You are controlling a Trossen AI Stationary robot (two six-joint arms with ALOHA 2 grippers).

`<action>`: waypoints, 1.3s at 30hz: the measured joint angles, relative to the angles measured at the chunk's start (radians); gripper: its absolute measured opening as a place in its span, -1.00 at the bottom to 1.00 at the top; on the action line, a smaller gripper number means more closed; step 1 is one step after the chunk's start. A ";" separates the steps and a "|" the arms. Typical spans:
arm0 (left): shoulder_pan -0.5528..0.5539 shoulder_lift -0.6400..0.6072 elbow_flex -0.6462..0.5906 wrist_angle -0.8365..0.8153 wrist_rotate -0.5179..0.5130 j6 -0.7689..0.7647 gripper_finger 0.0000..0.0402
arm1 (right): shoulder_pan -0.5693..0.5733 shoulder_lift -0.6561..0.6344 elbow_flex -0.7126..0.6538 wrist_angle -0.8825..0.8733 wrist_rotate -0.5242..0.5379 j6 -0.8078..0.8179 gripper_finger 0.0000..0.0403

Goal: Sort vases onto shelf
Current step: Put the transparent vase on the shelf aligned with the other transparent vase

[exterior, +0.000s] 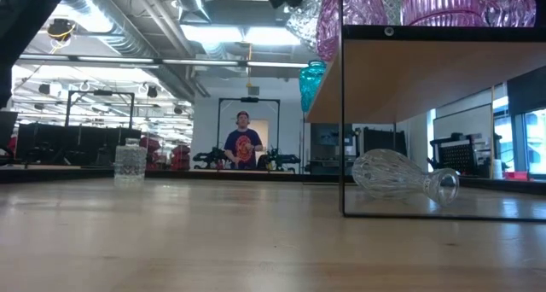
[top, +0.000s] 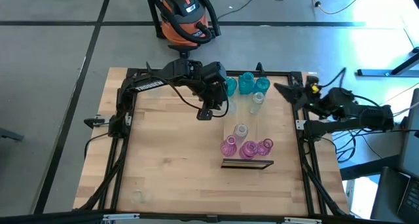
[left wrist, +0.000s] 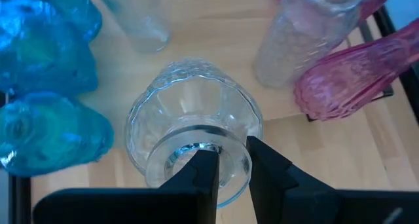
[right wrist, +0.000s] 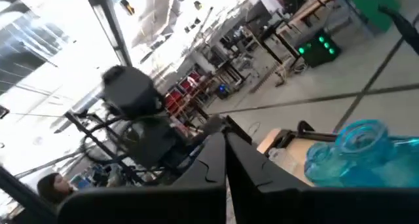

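Grey concrete floor surrounds the black-framed wooden table (top: pixel 170 152), and an orange and black shop vacuum (top: pixel 185 14) stands on the floor beyond its far edge. On the right half of the table sits the shelf (top: pixel 245 135), a light-wood board raised on a thin black frame, its dark end nearest the front.

Over the back of the table the left arm reaches toward the far end of the shelf. The left gripper (left wrist: pixel 230 168) has its jaws drawn narrow, clamped on the rim of a clear vase (left wrist: pixel 193 142) whose mouth faces the wrist camera. The right arm is folded off the table's right edge, and the right gripper (right wrist: pixel 226 162) has its jaws shut on nothing.

Teal vases (top: pixel 245 84) cluster at the shelf's far end, with clear vases (top: pixel 256 101) just in front of them. Pink vases (top: pixel 247 147) stand at the near end. In the low view another clear vase (exterior: pixel 401 177) lies on its side under the shelf, a clear glass (exterior: pixel 130 166) stands well apart on the table, and a person (exterior: pixel 243 145) stands far back in the room.
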 joint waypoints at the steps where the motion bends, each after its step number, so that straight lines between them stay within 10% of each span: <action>1: -0.003 0.000 0.000 0.005 0.000 0.011 -0.76 | 0.000 0.023 -0.001 0.031 0.002 0.012 -1.00; 9: -0.034 0.000 0.000 0.000 0.000 0.089 -0.76 | 0.001 0.254 0.067 0.349 -0.427 -0.244 -0.98; 16: -0.041 -0.007 -0.001 -0.020 -0.003 0.145 -0.76 | -0.001 0.465 0.389 -0.146 -0.429 -0.514 -0.62; 29: -0.056 -0.062 -0.002 0.037 -0.062 0.223 -0.76 | -0.039 0.799 0.899 -0.763 -0.345 -0.662 0.87; 39: -0.098 -0.095 -0.002 0.086 -0.116 0.281 -0.76 | -0.106 0.923 1.011 -0.927 -0.479 -0.719 0.86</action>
